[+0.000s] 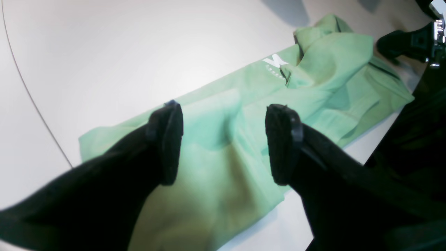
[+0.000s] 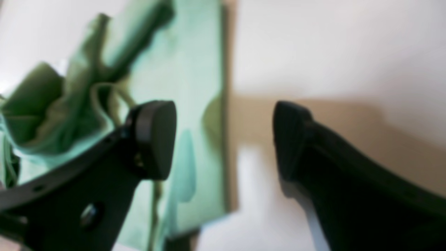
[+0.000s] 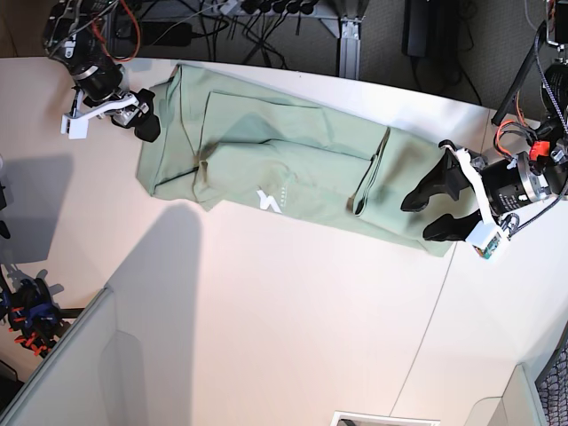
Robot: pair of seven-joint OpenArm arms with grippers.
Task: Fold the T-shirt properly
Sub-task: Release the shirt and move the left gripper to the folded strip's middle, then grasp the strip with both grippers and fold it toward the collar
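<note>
A broad, smooth cream-white tabletop [image 3: 266,302] fills most of the base view, its far edge curving against a dark floor [image 3: 382,35]. Black cables [image 3: 266,18] and a grey metal table leg [image 3: 349,40] sit behind it. A pale grey partition panel [image 3: 80,373] stands at the near left corner. Soft shadows cross the surface, apparently from overhead light.

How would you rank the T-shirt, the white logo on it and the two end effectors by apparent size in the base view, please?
1. T-shirt
2. Left end effector (on the right of the picture)
3. Right end effector (on the left of the picture)
4. Logo
</note>
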